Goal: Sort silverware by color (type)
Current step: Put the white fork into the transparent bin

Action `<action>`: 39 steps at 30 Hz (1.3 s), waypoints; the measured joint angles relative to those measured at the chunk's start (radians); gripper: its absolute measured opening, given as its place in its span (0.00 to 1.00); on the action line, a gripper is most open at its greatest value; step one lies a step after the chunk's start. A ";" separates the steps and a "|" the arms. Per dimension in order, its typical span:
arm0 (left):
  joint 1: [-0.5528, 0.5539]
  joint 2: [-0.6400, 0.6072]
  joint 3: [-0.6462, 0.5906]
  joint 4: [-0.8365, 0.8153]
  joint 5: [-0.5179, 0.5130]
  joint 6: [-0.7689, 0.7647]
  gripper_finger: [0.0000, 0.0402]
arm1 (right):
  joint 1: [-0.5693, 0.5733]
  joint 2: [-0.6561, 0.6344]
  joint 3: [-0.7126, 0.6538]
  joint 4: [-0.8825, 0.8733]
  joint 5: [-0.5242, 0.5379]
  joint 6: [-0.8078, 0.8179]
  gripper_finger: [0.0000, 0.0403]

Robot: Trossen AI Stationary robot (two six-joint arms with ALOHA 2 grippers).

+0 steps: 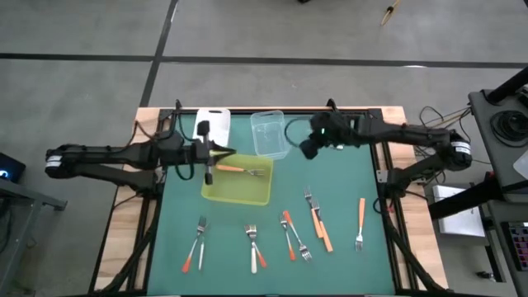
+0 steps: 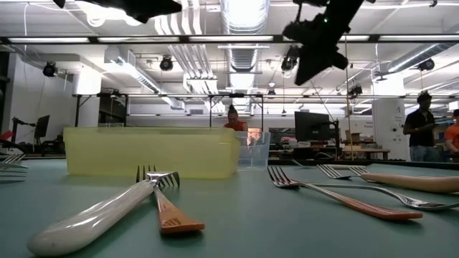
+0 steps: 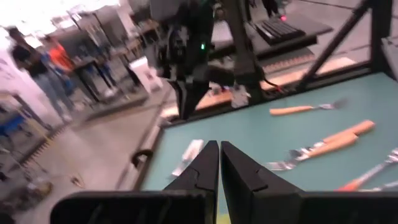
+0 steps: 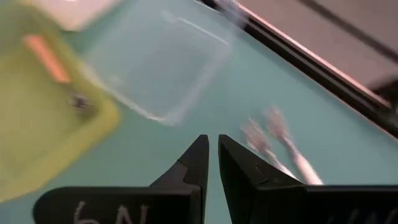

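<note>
Silverware lies in loose pairs along the table's near half: orange- and white-handled forks [image 1: 196, 243], [image 1: 254, 247], [image 1: 293, 235], [image 1: 318, 219] and one orange-handled fork [image 1: 360, 223]. Another orange-handled fork [image 1: 241, 170] lies inside the yellow-green tray [image 1: 247, 194]. My left gripper [image 1: 221, 153] hovers above the tray's far left corner, shut and empty, as the left wrist view shows [image 3: 219, 163]. My right gripper [image 1: 304, 153] hangs in the air beside the clear tub [image 1: 269, 134], toward the table's right, shut and empty [image 4: 212, 155].
A white cutting board lies at the far edge, left of the clear tub. The tray [image 2: 150, 152] sits mid-table in front of both. Bare green mat lies between the tray and the forks [image 2: 154, 197]. People stand in the room beyond [image 2: 419, 125].
</note>
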 joint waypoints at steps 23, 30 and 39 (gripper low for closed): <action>0.066 -0.153 -0.059 -0.088 -0.011 0.019 0.00 | -0.350 0.298 0.004 -0.094 -0.230 -0.379 0.07; 0.066 -0.222 -0.081 -0.116 -0.140 -0.019 0.00 | -0.350 0.405 0.005 -0.171 -0.241 -0.647 0.07; 0.066 -0.293 -0.090 -0.154 -0.152 -0.033 0.00 | -0.350 0.437 0.003 -0.153 -0.239 -0.802 0.07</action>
